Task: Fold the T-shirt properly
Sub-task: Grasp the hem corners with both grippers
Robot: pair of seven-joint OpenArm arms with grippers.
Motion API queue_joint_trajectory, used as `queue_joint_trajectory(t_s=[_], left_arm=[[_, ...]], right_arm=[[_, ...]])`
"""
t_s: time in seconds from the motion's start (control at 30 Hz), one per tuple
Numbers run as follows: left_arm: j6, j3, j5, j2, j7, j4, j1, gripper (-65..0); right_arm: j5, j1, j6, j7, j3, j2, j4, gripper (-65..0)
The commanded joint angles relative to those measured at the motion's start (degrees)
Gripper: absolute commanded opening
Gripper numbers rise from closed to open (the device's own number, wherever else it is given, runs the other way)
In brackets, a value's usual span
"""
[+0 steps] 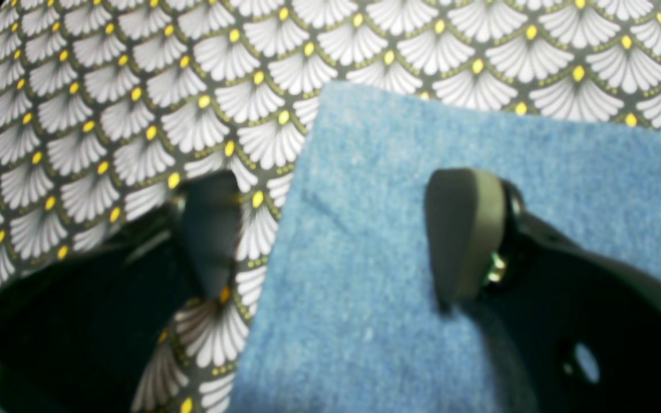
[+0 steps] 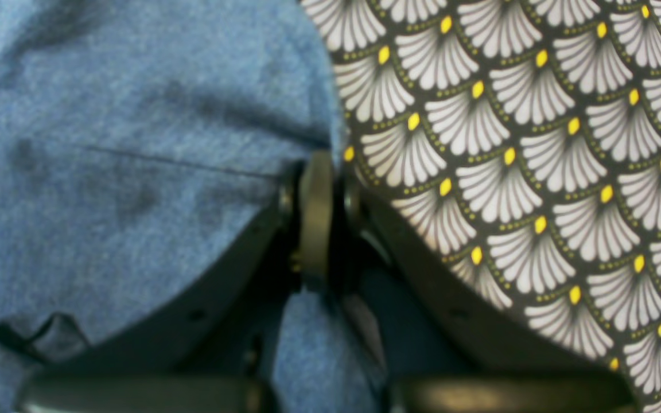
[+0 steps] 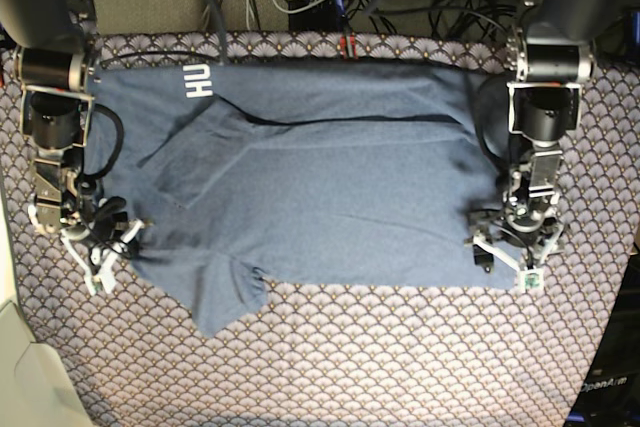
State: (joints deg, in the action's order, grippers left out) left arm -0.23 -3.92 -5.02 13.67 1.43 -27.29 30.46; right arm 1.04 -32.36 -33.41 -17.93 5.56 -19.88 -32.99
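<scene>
1. The large slate-blue heathered cotton T-shirt (image 3: 310,187) is spread almost flat across the grey fan-patterned table covering (image 3: 400,357), with white block lettering near its far corner on the base view's left and one sleeve folded onto the body.
2. The right gripper (image 2: 316,221) is seen pressed together at the T-shirt's edge, on the base view's left; a fold of blue cloth appears to be pinched between the jaws.
3. The left gripper (image 1: 336,229) is spread wide over the T-shirt's opposite near corner: one finger (image 1: 465,229) above cloth, the other over the covering. Nothing is held.
4. Step judged in hand: both edges being taken for a fold; one grasp made, one pending.
5. Next move judged to call for the left jaws being lowered and shut on that corner, then both edges being lifted together.
6. Count: one T-shirt, one table covering, two grippers.
</scene>
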Motion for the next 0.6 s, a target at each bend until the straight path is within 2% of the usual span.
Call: queue_joint_trajectory(t_s=[0.0, 0.13, 0.23, 0.37, 0.53, 0.57], left_arm=[[0.1, -0.1, 0.4, -0.1, 0.5, -0.3, 1.5, -15.4], [0.1, -0.1, 0.4, -0.5, 0.5, -0.3, 1.3, -15.8], [0.1, -0.1, 0.4, -0.5, 0.5, -0.2, 1.1, -22.1], [0.1, -0.1, 0.4, -0.6, 0.5, -0.2, 0.3, -39.2], [0.1, -0.1, 0.4, -0.6, 0.5, -0.2, -0.4, -64.4], [0.1, -0.2, 0.4, -0.6, 0.5, -0.2, -1.0, -65.0]], right_arm=[[0.2, -1.2, -0.6, -0.7, 0.0, -0.7, -0.5, -65.0], [0.2, -1.2, -0.6, -0.7, 0.0, -0.7, -0.5, -65.0], [0.2, -1.2, -0.6, -0.7, 0.0, -0.7, -0.5, -65.0], [0.2, -1.2, -0.6, -0.7, 0.0, -1.3, -0.5, -65.0], [0.2, -1.2, -0.6, -0.7, 0.0, -1.5, -0.5, -65.0], [0.2, -1.2, -0.6, -0.7, 0.0, -1.5, -0.5, -65.0]])
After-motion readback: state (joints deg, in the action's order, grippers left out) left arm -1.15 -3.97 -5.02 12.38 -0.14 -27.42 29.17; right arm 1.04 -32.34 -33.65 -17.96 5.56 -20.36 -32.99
